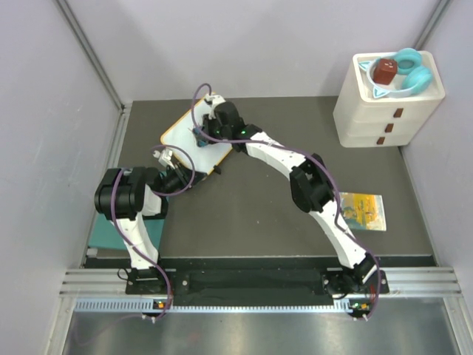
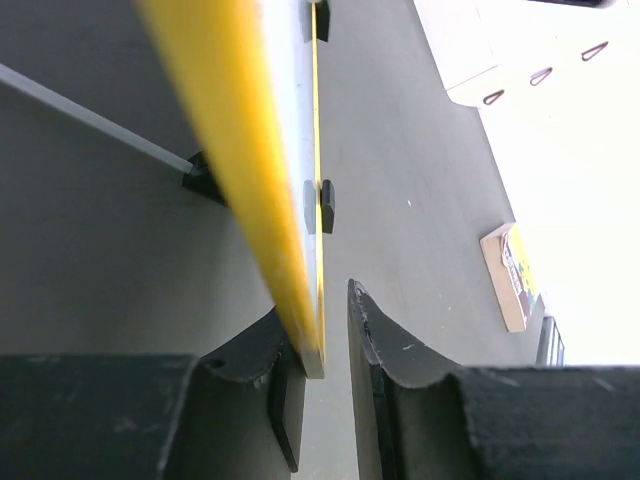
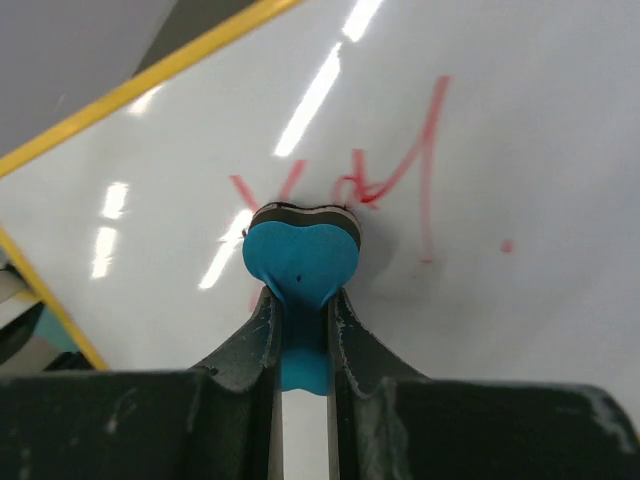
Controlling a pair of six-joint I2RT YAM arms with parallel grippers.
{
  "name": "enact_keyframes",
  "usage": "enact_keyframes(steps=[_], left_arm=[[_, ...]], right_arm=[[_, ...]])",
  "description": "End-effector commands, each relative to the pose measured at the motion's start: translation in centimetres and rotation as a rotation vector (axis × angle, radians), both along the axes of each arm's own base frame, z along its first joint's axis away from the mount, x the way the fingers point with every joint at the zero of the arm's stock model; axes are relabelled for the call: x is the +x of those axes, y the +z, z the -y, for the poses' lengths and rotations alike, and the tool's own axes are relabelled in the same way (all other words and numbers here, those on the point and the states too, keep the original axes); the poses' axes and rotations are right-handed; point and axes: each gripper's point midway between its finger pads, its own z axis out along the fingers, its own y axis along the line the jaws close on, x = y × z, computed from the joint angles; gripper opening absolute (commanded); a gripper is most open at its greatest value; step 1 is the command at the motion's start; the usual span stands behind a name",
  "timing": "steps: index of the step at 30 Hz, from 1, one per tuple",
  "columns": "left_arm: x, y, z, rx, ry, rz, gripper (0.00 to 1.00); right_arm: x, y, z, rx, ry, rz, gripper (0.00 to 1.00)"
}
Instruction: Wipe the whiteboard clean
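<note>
The whiteboard (image 1: 181, 137), white with a thin orange rim, lies at the back left of the dark table. In the right wrist view the whiteboard (image 3: 500, 150) carries red handwriting (image 3: 420, 170). My right gripper (image 1: 201, 135) (image 3: 300, 310) is over the board, shut on a blue heart-shaped eraser (image 3: 300, 255) whose dark pad presses on the red strokes. My left gripper (image 1: 185, 176) (image 2: 330, 330) is at the board's near edge. The left wrist view shows the whiteboard (image 2: 240, 150) edge-on between the fingers, against the left one, with a narrow gap showing at the right one.
A white drawer unit (image 1: 388, 111) stands at the back right with teal headphones (image 1: 414, 70) and a brown object (image 1: 384, 72) on top. A colourful box (image 1: 361, 211) lies at the right. A teal mat (image 1: 100, 233) sits under the left arm. Grey walls close in the table.
</note>
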Motion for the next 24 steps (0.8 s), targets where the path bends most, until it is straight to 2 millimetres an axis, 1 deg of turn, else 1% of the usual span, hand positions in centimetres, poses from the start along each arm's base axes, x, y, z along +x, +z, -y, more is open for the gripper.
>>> enact_keyframes(steps=[1, 4, 5, 8, 12, 13, 14, 16, 17, 18, 19, 20, 21, 24], left_arm=[[0.7, 4.1, 0.7, 0.029, -0.043, 0.209, 0.26], [0.6, 4.1, 0.8, 0.030, -0.046, 0.210, 0.27], [0.7, 4.1, 0.7, 0.031, -0.043, 0.211, 0.27], [0.6, 4.1, 0.7, 0.032, -0.040, 0.208, 0.26], [0.6, 4.0, 0.6, 0.030, -0.028, 0.193, 0.28], [0.7, 3.9, 0.5, 0.029, -0.025, 0.186, 0.28], [0.7, 3.8, 0.6, 0.029, -0.023, 0.180, 0.28], [0.8, 3.5, 0.5, 0.024, -0.011, 0.151, 0.24], [0.8, 3.5, 0.4, 0.023, -0.006, 0.146, 0.19], [0.8, 3.2, 0.4, 0.021, -0.004, 0.131, 0.11], [0.8, 3.2, 0.4, 0.014, -0.004, 0.122, 0.06], [0.8, 3.1, 0.5, 0.011, -0.006, 0.117, 0.03], [0.7, 3.1, 0.5, 0.007, -0.007, 0.110, 0.03], [0.7, 3.0, 0.5, 0.005, -0.001, 0.104, 0.03]], right_arm=[[-3.4, 7.7, -4.5, 0.082, 0.096, 0.147, 0.00], [-3.6, 9.0, -5.0, 0.088, 0.083, 0.185, 0.00], [-3.6, 9.2, -5.0, 0.086, 0.077, 0.192, 0.00], [-2.3, 9.1, -4.1, 0.064, -0.001, 0.207, 0.00], [-0.8, 7.5, -3.1, 0.029, -0.067, 0.205, 0.00], [0.0, 7.2, -2.4, 0.026, -0.087, 0.202, 0.00], [0.6, 6.3, -2.0, 0.014, -0.107, 0.193, 0.00], [1.5, 5.6, -1.3, 0.019, -0.133, 0.176, 0.00], [2.4, 4.8, -0.6, 0.020, -0.146, 0.164, 0.00], [2.7, 4.5, -0.4, 0.031, -0.154, 0.151, 0.00], [3.0, 4.3, -0.2, 0.033, -0.159, 0.146, 0.00], [3.5, 4.0, 0.2, 0.036, -0.165, 0.143, 0.00], [3.7, 3.7, 0.3, 0.037, -0.167, 0.140, 0.00], [4.1, 3.5, 0.4, 0.045, -0.164, 0.155, 0.00]])
